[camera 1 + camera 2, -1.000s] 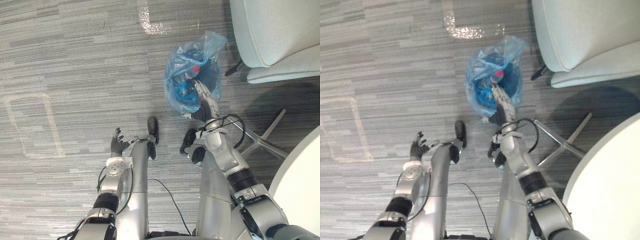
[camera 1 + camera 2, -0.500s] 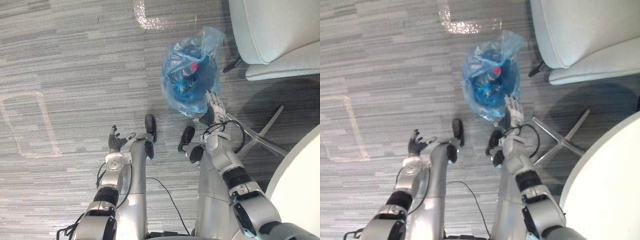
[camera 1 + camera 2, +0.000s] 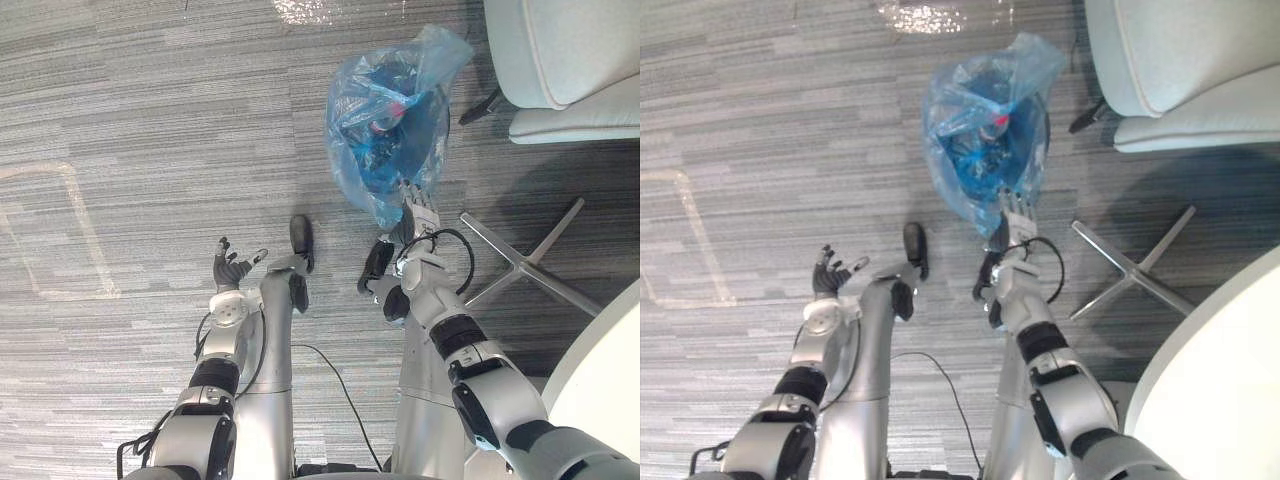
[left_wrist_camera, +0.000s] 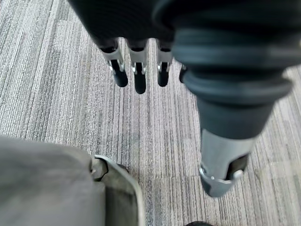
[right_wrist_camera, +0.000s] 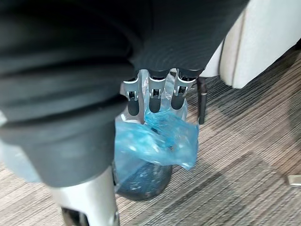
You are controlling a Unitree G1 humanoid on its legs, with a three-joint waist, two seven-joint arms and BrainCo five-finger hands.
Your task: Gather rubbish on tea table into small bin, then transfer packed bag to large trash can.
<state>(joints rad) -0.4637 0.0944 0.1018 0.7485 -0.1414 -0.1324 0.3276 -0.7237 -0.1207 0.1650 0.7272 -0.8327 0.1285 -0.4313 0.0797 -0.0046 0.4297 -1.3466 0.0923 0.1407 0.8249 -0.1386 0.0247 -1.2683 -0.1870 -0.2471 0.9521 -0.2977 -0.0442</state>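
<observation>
Blue bag [image 3: 385, 120]: seated in the small dark bin [image 5: 143, 188] on the carpet [image 3: 150, 120], just beside the pale chair [image 3: 570, 60]; rubbish is seen inside.
Right hand [image 3: 418, 212]: fingers are held straight at the bag's near edge; nothing is gripped.
Left hand [image 3: 230, 272]: spread open above the carpet, empty.

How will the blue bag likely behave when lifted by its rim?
Probably floppy: the blue bag is thin, crinkled film, loose above the small bin. Likely light, though the red-capped bottle inside may make it sag.
</observation>
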